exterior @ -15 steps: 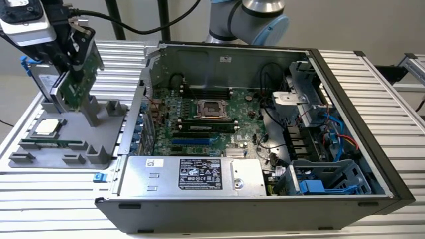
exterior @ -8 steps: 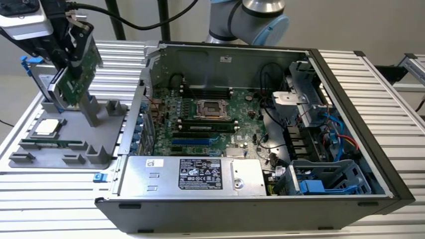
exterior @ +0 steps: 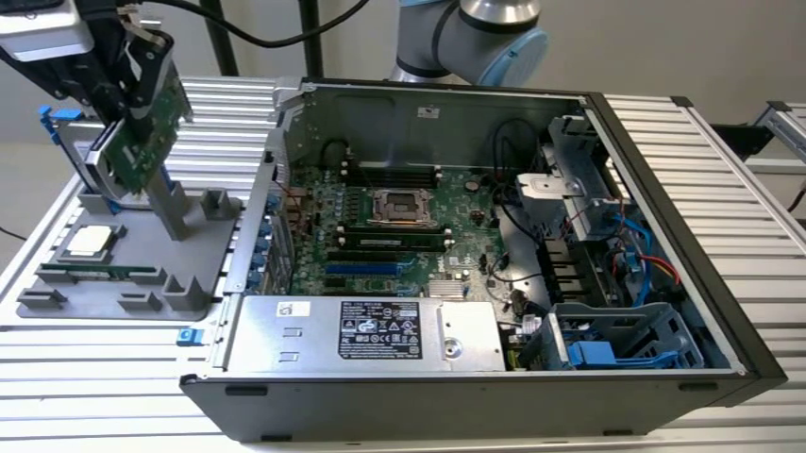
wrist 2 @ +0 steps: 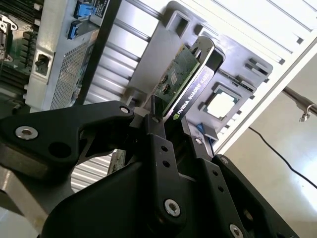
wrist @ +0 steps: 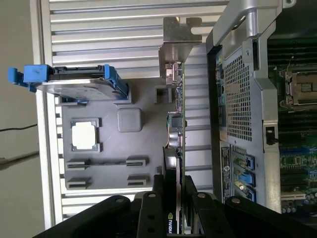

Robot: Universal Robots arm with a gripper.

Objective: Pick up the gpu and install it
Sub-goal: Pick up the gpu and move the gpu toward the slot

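Note:
The gpu (exterior: pixel 142 127), a green card with a black shroud and a silver bracket, hangs tilted over the grey holder tray (exterior: pixel 120 283) at the exterior view's left. My gripper (exterior: pixel 124 80) is shut on its upper edge. In the second wrist view the black fingers (wrist 2: pixel 157 136) clamp the gpu (wrist 2: pixel 182 84) from both sides. In the first wrist view the gpu (wrist: pixel 177 124) shows edge-on, with its bracket (wrist: pixel 176 47) far from the gripper (wrist: pixel 176 203). The card's lower end sits close to the tray's upright posts; I cannot tell whether it touches them.
The open computer case (exterior: pixel 680 283) lies at the exterior view's right with its motherboard (exterior: pixel 377 236) exposed and the power supply (exterior: pixel 365 330) along the near side. On the tray sit a processor chip (wrist: pixel 84 135) and a blue-framed hard drive (wrist: pixel 79 82). Ribbed metal tabletop (exterior: pixel 705 151) surrounds everything.

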